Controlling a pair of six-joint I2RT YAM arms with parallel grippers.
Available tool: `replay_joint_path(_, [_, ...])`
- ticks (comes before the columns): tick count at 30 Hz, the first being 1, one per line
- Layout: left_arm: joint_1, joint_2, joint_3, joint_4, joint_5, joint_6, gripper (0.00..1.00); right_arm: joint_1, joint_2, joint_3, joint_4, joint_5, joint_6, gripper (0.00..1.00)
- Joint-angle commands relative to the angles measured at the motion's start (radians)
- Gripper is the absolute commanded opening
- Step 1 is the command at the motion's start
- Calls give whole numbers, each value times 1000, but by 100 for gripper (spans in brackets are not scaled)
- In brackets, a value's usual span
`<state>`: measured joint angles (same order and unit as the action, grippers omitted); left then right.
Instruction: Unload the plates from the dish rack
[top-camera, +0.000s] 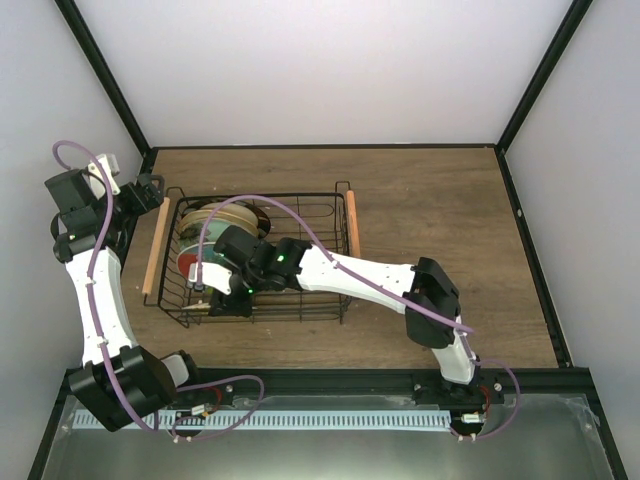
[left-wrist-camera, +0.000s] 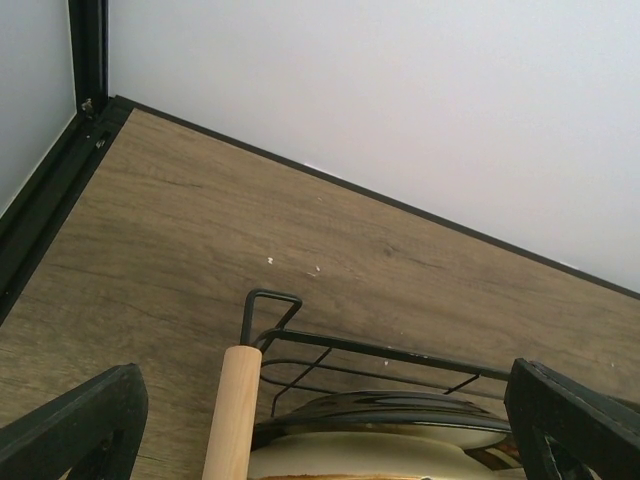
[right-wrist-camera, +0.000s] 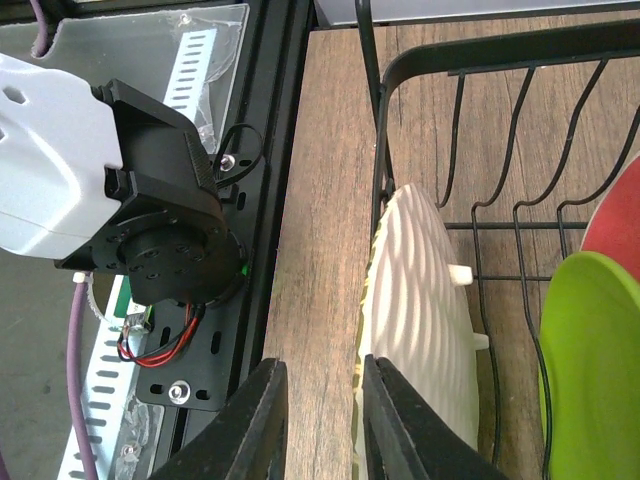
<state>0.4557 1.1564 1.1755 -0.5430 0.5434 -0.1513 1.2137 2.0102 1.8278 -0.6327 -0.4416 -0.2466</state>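
Rack (top-camera: 300, 196) sits on the L half of the wood surface (top-camera: 440, 200). Its L wooden handle (top-camera: 155, 250) is near the side frame. Its R handle (top-camera: 351, 225) faces the broad R half of the surface, which runs out to the black frame. Only a narrow strip of wood lies btw. the rack's near wire and the black front rail (right-wrist-camera: 270, 150).

Plates stand on edge in the rack's L part. A cream ribbed plate (right-wrist-camera: 420, 300) is just inside the near wire, w/ a green plate (right-wrist-camera: 590, 350) and a red plate (right-wrist-camera: 620, 210) behind it. A dark-rimmed cream plate (left-wrist-camera: 400, 440) is at the far end, beside the L handle.

R pincer (right-wrist-camera: 322, 375) is down at the near L corner, fingers a narrow gap apart. One finger is over the ribbed plate and the rim shows at the gap's edge; can't tell if it's grasped.

L pincer (left-wrist-camera: 322, 400) hovers above the far L corner, released, fingers spread wide w/ nothing held.
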Motion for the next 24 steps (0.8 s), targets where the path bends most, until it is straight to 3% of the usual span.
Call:
replay_joint_path(1, [6, 5, 2, -1, 16, 17, 100, 9, 21, -2, 4, 6, 4, 22])
replay_joint_path(14, [6, 14, 1, 2, 23, 23, 100, 8, 46, -12, 28, 77, 7, 21])
replay_joint_path(24, [6, 27, 1, 11, 28, 8, 100, 10, 36, -15, 39, 129, -4, 10])
